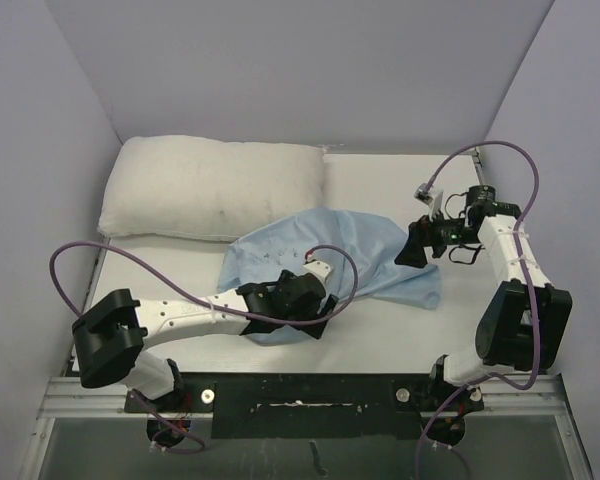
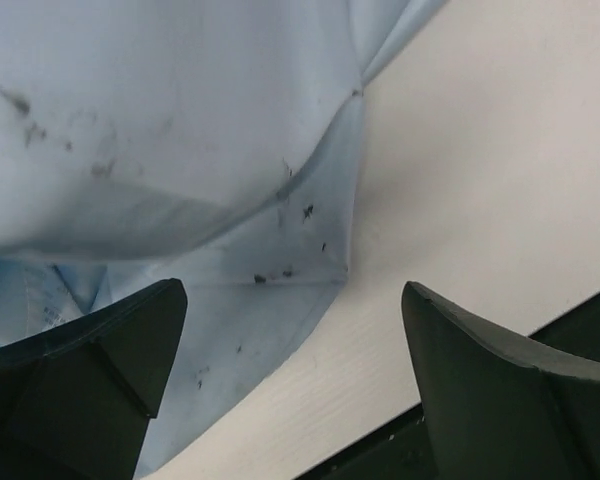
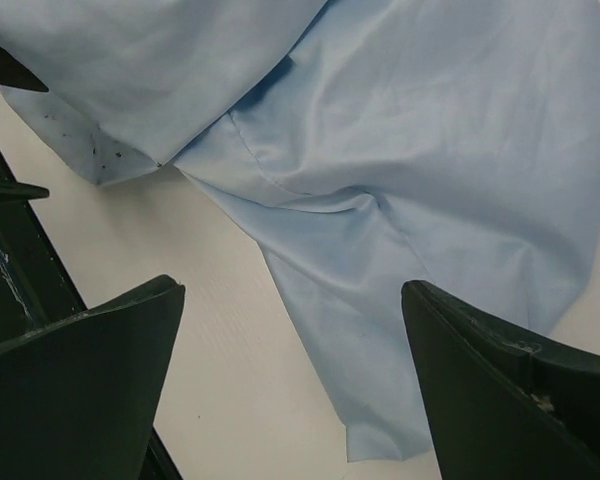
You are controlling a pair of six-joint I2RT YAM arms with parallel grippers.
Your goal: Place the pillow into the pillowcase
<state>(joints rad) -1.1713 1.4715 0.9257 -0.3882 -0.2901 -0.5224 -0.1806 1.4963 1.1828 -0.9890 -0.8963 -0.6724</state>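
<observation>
The off-white pillow (image 1: 215, 187) lies at the back left of the table. In front of it the light blue pillowcase (image 1: 330, 255) is spread crumpled, its back left part reaching the pillow. My left gripper (image 1: 315, 318) hovers over the pillowcase's near edge (image 2: 230, 300), jaws wide apart, with nothing between them but cloth and table below. My right gripper (image 1: 417, 250) stands open at the pillowcase's right side; its wrist view looks down on the cloth's corner (image 3: 400, 300), not gripped.
The white table (image 1: 380, 330) ends in a black front rail (image 1: 300, 400) near the arm bases. Grey walls close in the back and both sides. Purple cables (image 1: 80, 260) loop over each arm.
</observation>
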